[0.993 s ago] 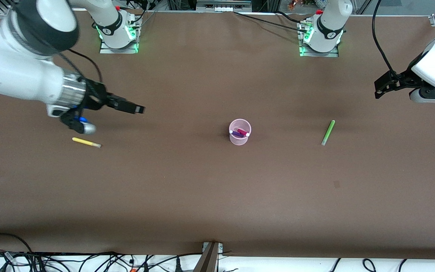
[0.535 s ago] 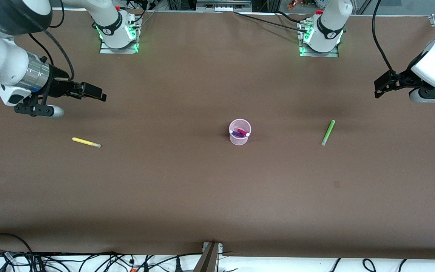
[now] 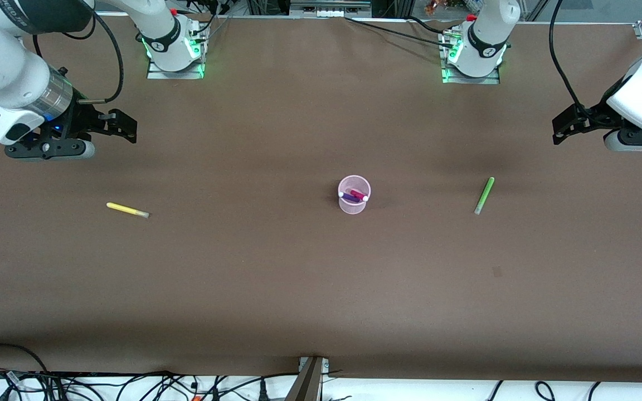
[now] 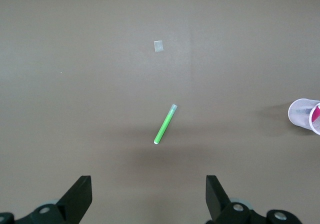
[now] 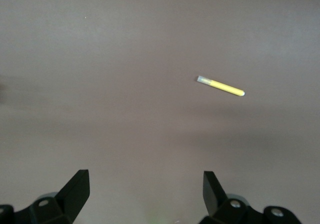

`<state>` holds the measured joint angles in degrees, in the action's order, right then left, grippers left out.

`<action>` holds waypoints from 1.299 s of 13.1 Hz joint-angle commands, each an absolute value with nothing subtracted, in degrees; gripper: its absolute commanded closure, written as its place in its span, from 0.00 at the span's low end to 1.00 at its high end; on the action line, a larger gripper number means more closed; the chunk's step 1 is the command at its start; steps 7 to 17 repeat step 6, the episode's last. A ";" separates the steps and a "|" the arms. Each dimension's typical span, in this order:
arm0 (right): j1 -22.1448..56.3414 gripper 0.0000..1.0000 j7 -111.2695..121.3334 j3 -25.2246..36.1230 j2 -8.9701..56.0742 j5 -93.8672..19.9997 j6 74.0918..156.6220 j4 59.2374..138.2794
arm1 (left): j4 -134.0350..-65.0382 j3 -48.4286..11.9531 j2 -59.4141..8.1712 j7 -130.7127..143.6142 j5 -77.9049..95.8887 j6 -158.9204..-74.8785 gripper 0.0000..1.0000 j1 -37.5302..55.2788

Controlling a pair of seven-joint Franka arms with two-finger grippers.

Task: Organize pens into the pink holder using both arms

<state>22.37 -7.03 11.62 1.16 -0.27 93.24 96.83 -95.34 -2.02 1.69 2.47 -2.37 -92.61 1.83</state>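
Note:
The pink holder stands upright at the table's middle with the magenta pen and the dark purple pen in it. The yellow pen lies flat toward the right arm's end and shows in the right wrist view. The green pen lies flat toward the left arm's end and shows in the left wrist view. My right gripper is open and empty, up over bare table. My left gripper is open and empty, up over the table's end. The holder's rim shows in the left wrist view.
Both arm bases stand along the table's back edge. A small pale square mark lies on the brown table, nearer the front camera than the green pen. Cables hang below the front edge.
My right arm has swung away from the table's middle toward its own end and risen, its gripper open and empty throughout. The left arm, the pens and the holder have not moved.

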 commanded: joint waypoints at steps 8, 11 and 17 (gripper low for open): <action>-1.31 0.00 -3.43 -11.77 1.14 0.97 92.82 94.05 | -93.43 -1.93 0.97 1.58 -2.11 -91.41 0.00 1.93; -1.31 0.00 -3.43 -11.77 1.14 0.97 92.82 94.05 | -93.43 -1.93 0.97 1.58 -2.11 -91.41 0.00 1.93; -1.31 0.00 -3.43 -11.77 1.14 0.97 92.82 94.05 | -93.43 -1.93 0.97 1.58 -2.11 -91.41 0.00 1.93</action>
